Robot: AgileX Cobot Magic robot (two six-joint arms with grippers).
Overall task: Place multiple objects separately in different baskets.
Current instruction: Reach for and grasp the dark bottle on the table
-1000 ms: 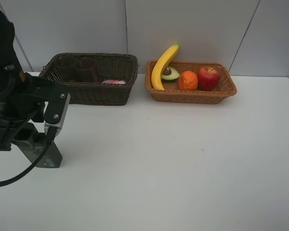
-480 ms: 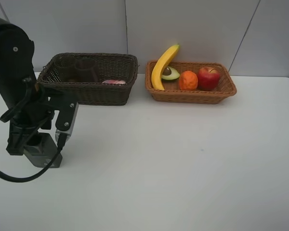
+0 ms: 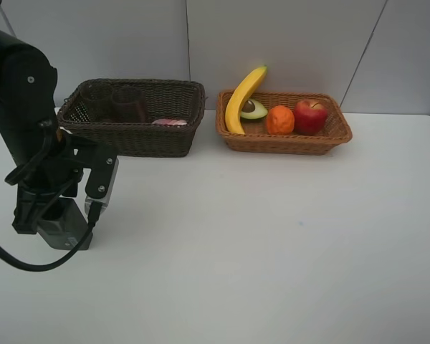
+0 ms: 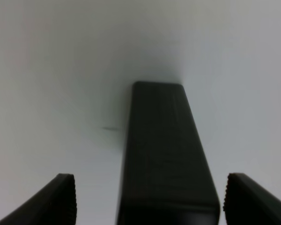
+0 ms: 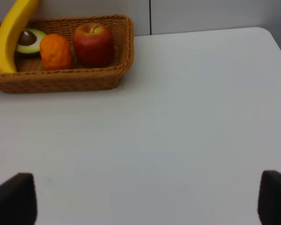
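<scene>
- White tabletop [image 3: 272, 244] and pale wall panels are framing what we are seeing: two wicker baskets are sitting side by side at the back, and the left arm is working low at the near left.
- We are seeing the light orange-brown basket [image 3: 330, 136] holding the banana [image 3: 242, 97], halved avocado [image 3: 254, 109], orange [image 3: 279, 120] and red apple [image 3: 310, 115]; the dark brown basket [image 3: 173, 136] is holding two translucent cups [image 3: 115, 102] and a small pink bottle [image 3: 169, 122].
- The dark grey-green box is lying flat on the table under the left gripper [image 4: 150, 199]. In the overhead view it is mostly hidden by the arm.
- In the left wrist view, its long axis is running straight away from the gripper, between the two fingertips [image 4: 61, 194].
- The left jaws are standing wide on either side of the box, apart from it, gripping nothing.
- The right gripper [image 5: 140, 201] is also spread wide and empty, hanging over bare table.
- We judge the risk to be a closing pinch on a boxy, flat-sided body: off-centre fingers could be twisting or squirting it away.
- Descending too far could be pressing the fingertips into the table.
- A grip near one end could be letting the box tilt during the carry and catch the rim of the dark basket.
</scene>
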